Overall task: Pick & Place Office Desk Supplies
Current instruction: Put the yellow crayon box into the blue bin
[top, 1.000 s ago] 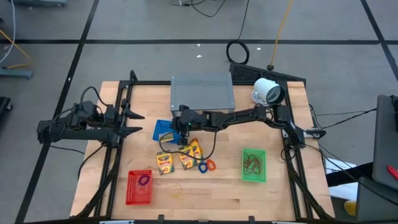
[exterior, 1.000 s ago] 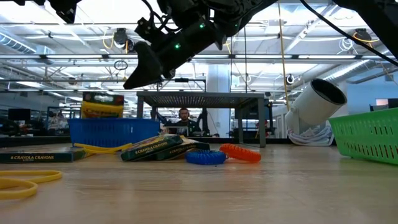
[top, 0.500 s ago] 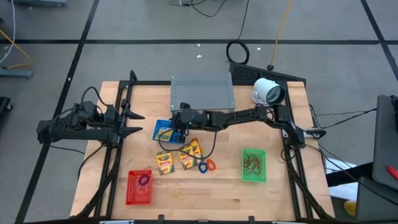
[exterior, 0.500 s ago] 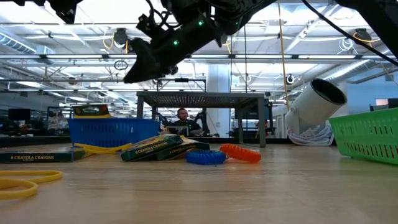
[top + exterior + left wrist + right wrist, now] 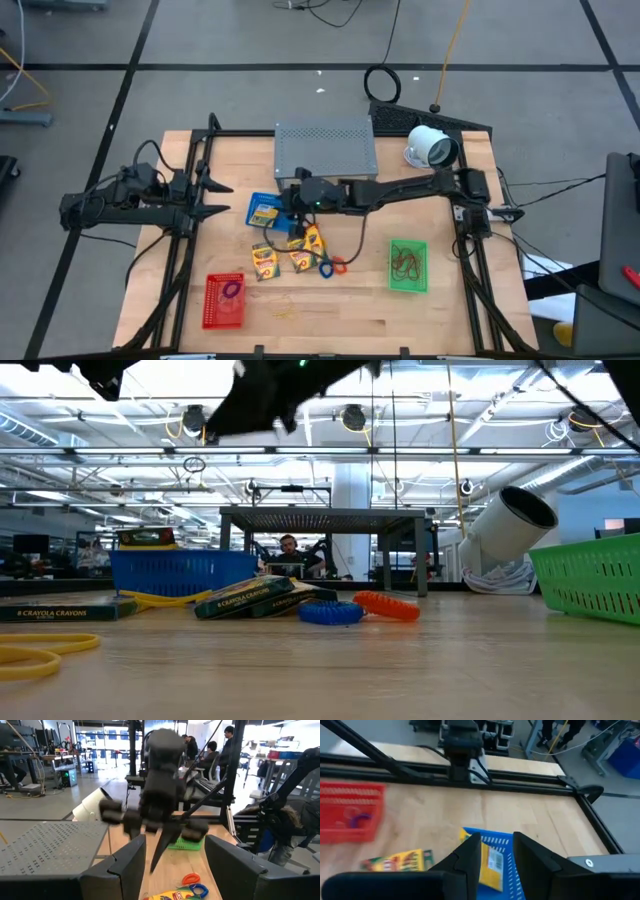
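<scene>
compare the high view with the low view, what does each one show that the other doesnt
Only the high view shows the red basket, with a purple rubber band inside it, and the left gripper waiting at the table's left edge. Only the low view shows the room behind the table, with a seated person. Both show the blue basket holding a crayon pack, the green basket, the blue rubber band and the orange rubber band.

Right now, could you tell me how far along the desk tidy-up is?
Done: one crayon pack lies in the blue basket, bands in the red and green baskets. In hand: nothing; the open right gripper hovers above the blue basket. Left: three packs, blue and orange bands.
</scene>
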`<state>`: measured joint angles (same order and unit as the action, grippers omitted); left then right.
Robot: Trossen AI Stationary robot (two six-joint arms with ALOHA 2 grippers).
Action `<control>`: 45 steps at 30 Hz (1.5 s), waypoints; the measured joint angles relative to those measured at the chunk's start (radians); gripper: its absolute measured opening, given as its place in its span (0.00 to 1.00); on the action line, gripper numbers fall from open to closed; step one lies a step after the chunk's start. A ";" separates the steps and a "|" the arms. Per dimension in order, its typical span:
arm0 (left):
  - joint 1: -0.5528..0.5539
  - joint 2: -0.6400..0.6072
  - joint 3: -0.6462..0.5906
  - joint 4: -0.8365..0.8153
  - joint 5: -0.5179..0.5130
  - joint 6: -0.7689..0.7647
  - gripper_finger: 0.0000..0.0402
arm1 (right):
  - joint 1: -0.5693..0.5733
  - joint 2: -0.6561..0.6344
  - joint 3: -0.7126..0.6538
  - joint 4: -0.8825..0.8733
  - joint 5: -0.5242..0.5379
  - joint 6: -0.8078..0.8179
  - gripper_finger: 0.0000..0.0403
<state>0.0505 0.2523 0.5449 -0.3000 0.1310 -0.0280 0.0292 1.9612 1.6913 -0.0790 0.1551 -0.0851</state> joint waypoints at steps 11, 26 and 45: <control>0.000 0.000 0.000 -0.016 0.000 -0.007 0.53 | 0.053 -0.150 0.001 -0.337 0.000 0.214 0.26; 0.000 0.093 0.000 -0.164 -0.050 -0.071 0.53 | 0.143 -0.169 0.001 -0.471 -0.002 0.505 0.26; -0.127 0.291 0.072 -0.219 0.007 -0.263 0.53 | 0.225 -0.262 -0.307 -0.337 0.235 0.667 0.25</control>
<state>-0.0762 0.5433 0.6167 -0.5191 0.1384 -0.2914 0.2539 1.6994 1.3846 -0.4156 0.3904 0.5821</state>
